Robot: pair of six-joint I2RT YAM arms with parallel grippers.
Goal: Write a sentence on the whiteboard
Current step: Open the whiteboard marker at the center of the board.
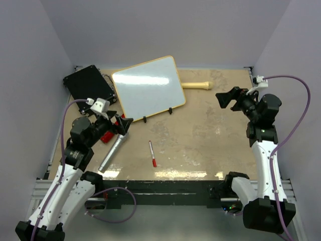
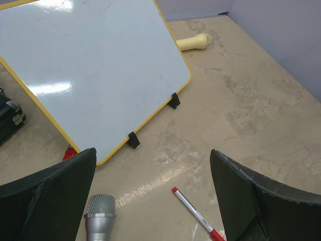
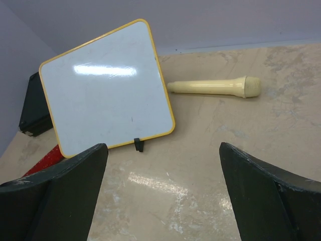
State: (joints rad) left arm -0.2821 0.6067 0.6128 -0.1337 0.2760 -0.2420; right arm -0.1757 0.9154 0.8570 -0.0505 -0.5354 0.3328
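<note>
Both my jaws stand wide open, holding nothing. The whiteboard (image 1: 148, 88) stands blank at the back of the desk (image 1: 210, 135). The thin marker (image 1: 152, 153) lies flat, so I may pinch it crooked or skid it away.

Blank yellow-framed whiteboard (image 1: 148, 86), propped tilted

A beige, mottled tabletop (image 1: 210, 135) sits enclosed by plain pale lilac walls (image 1: 165, 30), with glossy light reflections.

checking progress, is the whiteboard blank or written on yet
Blank: the whiteboard shows only glare, no red writing, in all three views.
</note>
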